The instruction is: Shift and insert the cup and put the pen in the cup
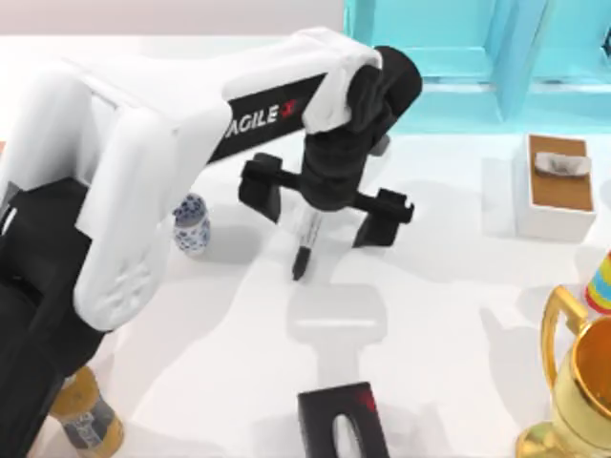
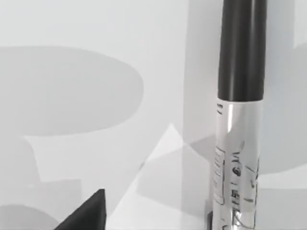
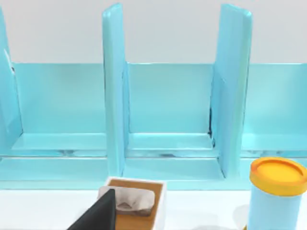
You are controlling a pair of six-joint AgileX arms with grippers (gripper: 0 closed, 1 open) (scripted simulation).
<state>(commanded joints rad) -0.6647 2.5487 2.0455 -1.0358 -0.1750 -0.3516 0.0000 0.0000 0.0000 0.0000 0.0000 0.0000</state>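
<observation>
In the top view, the left gripper (image 1: 326, 208) sits just above the frame's centre with its two black fingers (image 1: 260, 185) spread wide. The pen (image 1: 305, 244) lies on the table between them with its dark tip pointing toward the lower part of the frame; nothing grips it, though the wrist covers its upper end. The left wrist view shows the pen's (image 2: 238, 115) black end and silvery labelled barrel against the white table (image 2: 96, 96). The cup (image 1: 191, 225), white with blue dots, stands upright left of centre, well apart from the pen. The right gripper (image 1: 344, 429) is out of the top view, off to the right.
</observation>
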